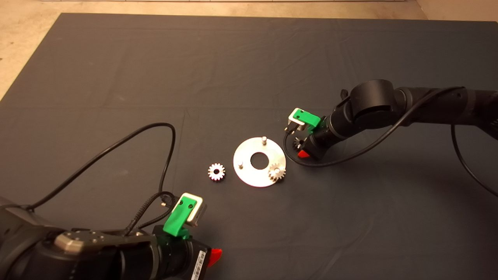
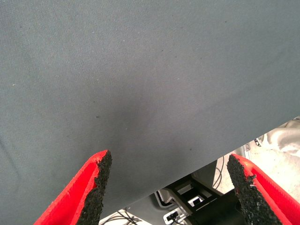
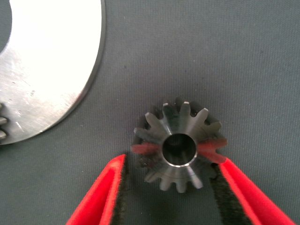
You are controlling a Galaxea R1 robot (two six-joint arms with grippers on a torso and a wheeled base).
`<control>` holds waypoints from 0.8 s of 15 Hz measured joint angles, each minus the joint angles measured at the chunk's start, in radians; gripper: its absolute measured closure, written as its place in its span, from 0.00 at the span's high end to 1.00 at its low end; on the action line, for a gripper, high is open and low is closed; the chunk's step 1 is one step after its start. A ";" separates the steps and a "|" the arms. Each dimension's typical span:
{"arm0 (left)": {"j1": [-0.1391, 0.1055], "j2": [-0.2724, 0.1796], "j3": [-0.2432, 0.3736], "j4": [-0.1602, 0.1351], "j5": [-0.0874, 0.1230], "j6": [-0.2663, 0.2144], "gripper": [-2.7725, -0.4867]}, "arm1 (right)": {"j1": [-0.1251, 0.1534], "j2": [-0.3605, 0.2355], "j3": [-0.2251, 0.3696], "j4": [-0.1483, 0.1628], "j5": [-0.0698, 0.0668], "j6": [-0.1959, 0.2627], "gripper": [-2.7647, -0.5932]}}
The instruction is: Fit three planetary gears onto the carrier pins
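Shiny flat round metal disc (image 1: 258,177) with a large central hole is taken as the landmark on the dark mat (image 1: 249,70). Three short upright metal carrier pins rise from it: one at its far edge (image 1: 263,139) and one on its left side (image 1: 240,165) are bare, while the near-right one is already covered by a small silvery toothed gear (image 1: 276,172), seated there so that it can turn on its peg. A second loose gear (image 1: 216,171) lies flat on the mat just left of the disc, kept within reach for later fitting. A third gear (image 3: 180,147) lies flat, bore up, just beyond the disc's right rim.

The right gripper (image 3: 171,187) is placed over this third gear, its red fingers (image 3: 105,192) closed on either side, now clamped. The left gripper (image 2: 171,187) is parked near the mat's front edge, left of the disc, about half open and holding nothing.
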 joint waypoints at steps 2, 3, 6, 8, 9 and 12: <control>0.000 0.000 0.000 0.000 0.000 0.000 0.55 | 0.000 0.000 0.000 0.000 0.000 0.000 0.23; 0.000 0.000 0.000 0.000 0.000 0.000 0.55 | 0.000 0.000 0.000 0.000 0.000 0.000 0.23; 0.000 0.000 0.000 0.000 0.000 0.000 0.55 | 0.000 0.000 -0.006 0.001 0.002 0.000 0.23; -0.006 0.000 0.000 0.000 0.000 0.000 0.55 | 0.000 0.003 -0.013 0.000 0.005 0.000 0.23; -0.011 0.000 0.000 0.000 0.000 0.000 0.55 | 0.000 0.003 -0.015 0.000 0.009 0.000 0.23; -0.011 0.000 0.000 0.000 0.000 0.000 0.55 | 0.000 0.003 -0.020 0.000 0.019 0.000 0.23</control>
